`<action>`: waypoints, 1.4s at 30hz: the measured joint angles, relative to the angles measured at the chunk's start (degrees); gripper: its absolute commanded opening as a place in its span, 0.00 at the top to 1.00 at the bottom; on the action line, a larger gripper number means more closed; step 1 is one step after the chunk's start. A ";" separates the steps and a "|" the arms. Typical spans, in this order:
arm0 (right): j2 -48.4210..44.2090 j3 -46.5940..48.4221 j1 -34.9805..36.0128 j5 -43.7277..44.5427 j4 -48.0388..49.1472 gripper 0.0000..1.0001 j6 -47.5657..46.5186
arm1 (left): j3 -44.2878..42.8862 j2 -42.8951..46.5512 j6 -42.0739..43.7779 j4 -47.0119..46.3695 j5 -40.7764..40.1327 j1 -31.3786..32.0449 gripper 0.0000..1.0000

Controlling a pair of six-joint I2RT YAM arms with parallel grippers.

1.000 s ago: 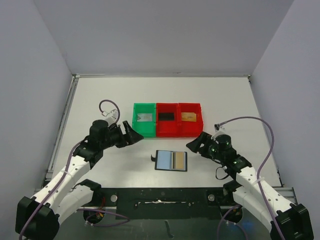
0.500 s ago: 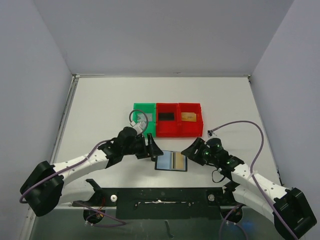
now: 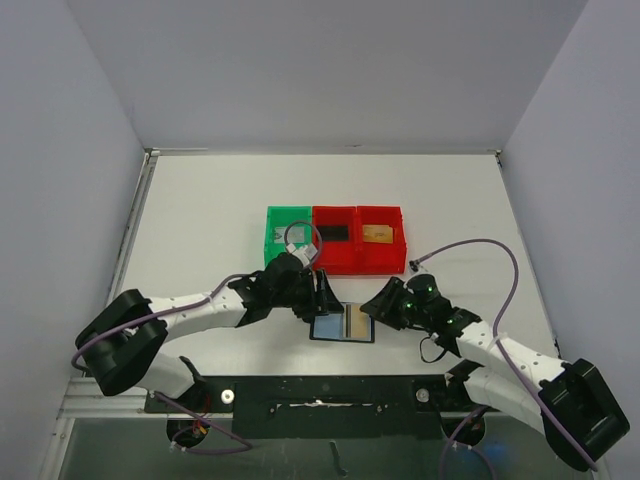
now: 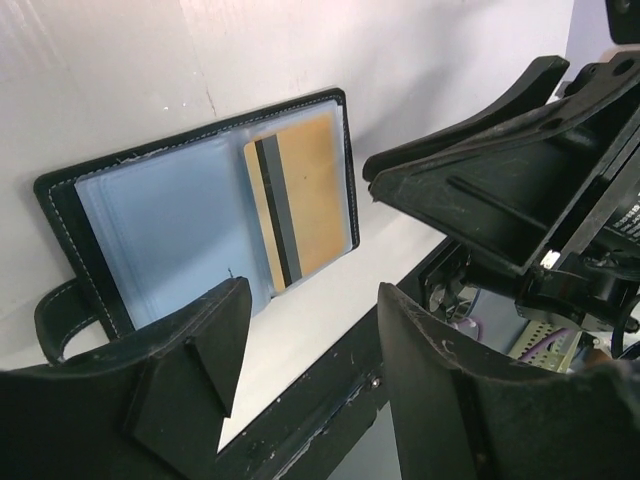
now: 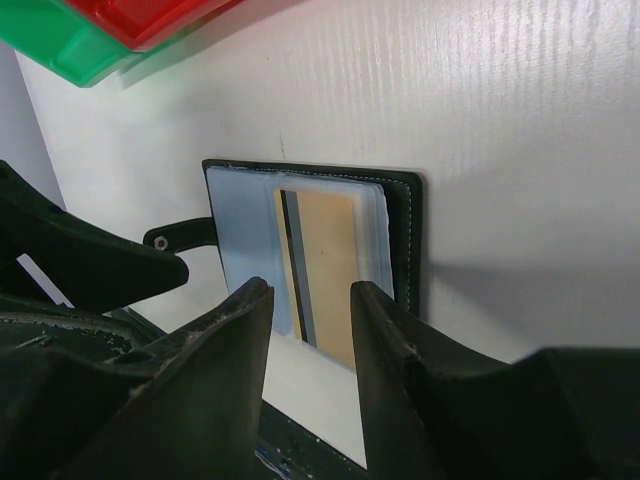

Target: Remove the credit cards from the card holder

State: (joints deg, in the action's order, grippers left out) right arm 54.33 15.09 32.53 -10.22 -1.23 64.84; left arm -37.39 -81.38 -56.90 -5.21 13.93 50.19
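Gold card (image 3: 357, 322) sits unpulled in the open card holder (image 3: 326, 322); other cards (image 3: 333, 233) lie in bins (image 3: 335, 267); left end effector (image 3: 323, 299) and right end effector (image 3: 377, 304) hover spread.

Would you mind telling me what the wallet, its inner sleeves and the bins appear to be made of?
The wallet looks like black leather or imitation leather, going by its pale stitched edge. Its sleeves seem clear glossy plastic: the gold card shows through. The bins look like hard, shiny moulded plastic.
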 measured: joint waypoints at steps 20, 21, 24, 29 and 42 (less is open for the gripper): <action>9.81 0.68 0.24 -1.42 3.98 0.77 1.55 | -0.28 -8.39 -2.05 -5.42 1.33 0.00 0.64; 9.92 0.68 0.24 -1.42 4.07 0.77 1.66 | -0.28 -8.90 -2.19 -5.42 1.36 0.00 0.65; 9.99 0.68 0.24 -1.42 4.09 0.77 1.75 | -0.28 -10.08 -2.58 -5.14 1.25 0.00 0.66; 9.99 0.66 0.24 -1.40 4.02 0.77 1.86 | -0.26 -10.54 -3.21 -5.66 1.09 0.00 0.73; 10.12 0.63 0.24 -1.53 4.24 0.77 1.86 | 1.46 -14.60 -6.99 -12.94 4.15 0.02 0.85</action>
State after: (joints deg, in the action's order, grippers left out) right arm 64.45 15.73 32.77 -11.75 3.01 66.70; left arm -35.92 -95.98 -63.90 -18.15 18.09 50.22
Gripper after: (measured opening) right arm 0.227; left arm 0.191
